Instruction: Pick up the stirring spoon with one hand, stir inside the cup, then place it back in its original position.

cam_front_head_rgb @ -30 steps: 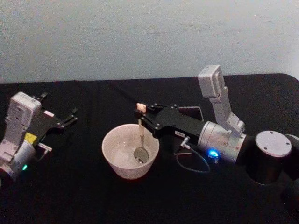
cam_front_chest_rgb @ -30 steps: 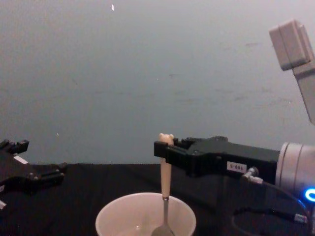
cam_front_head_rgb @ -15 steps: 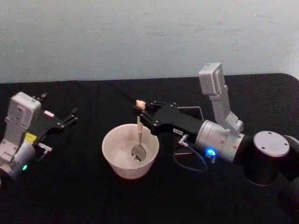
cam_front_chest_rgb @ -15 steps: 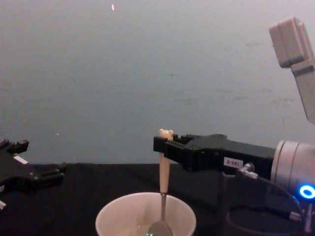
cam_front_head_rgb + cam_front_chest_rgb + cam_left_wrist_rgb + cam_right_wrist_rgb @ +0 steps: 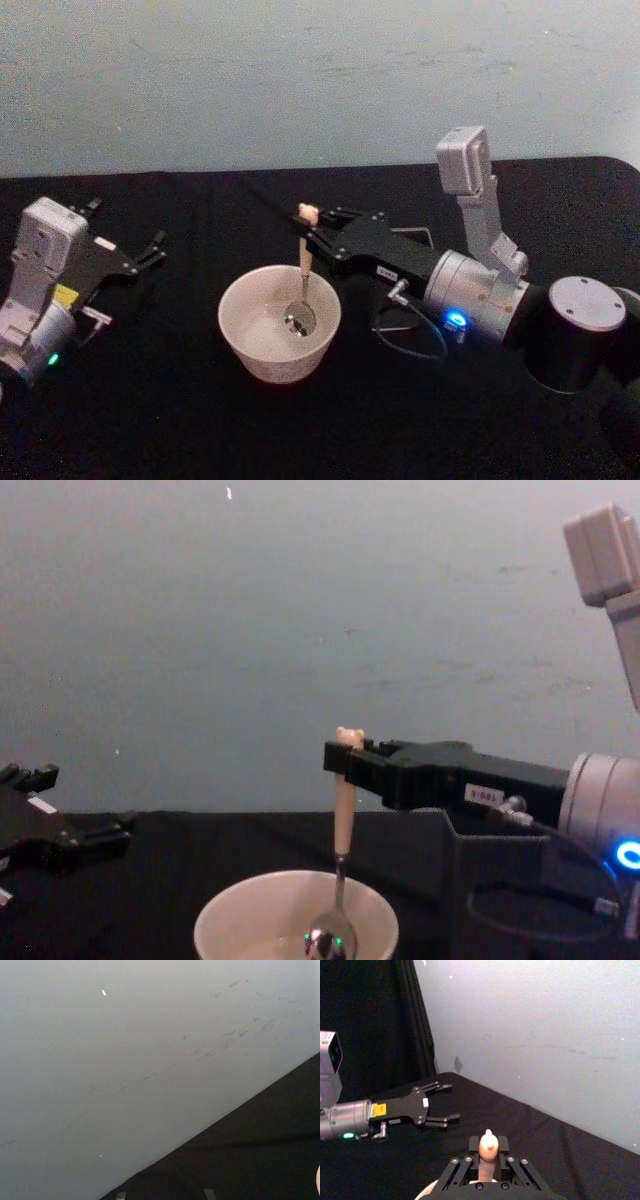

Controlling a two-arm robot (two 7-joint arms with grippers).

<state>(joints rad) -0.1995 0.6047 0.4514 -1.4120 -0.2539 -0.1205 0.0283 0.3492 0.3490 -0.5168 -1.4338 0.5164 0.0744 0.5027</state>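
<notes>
Stirring spoon (image 5: 301, 272) hangs upright in the cup (image 5: 255, 355), its shiny bowl low inside and its bear-head top poking just above the right gripper (image 5: 308, 226), whose fingers are clamped on the beige handle. The cup sits on the black table (image 5: 200, 420). Behind the right arm stands the dark grey holder (image 5: 480, 845). The left gripper (image 5: 125, 232) rests at the table's left side, fingers spread wide, well apart from the cup.
</notes>
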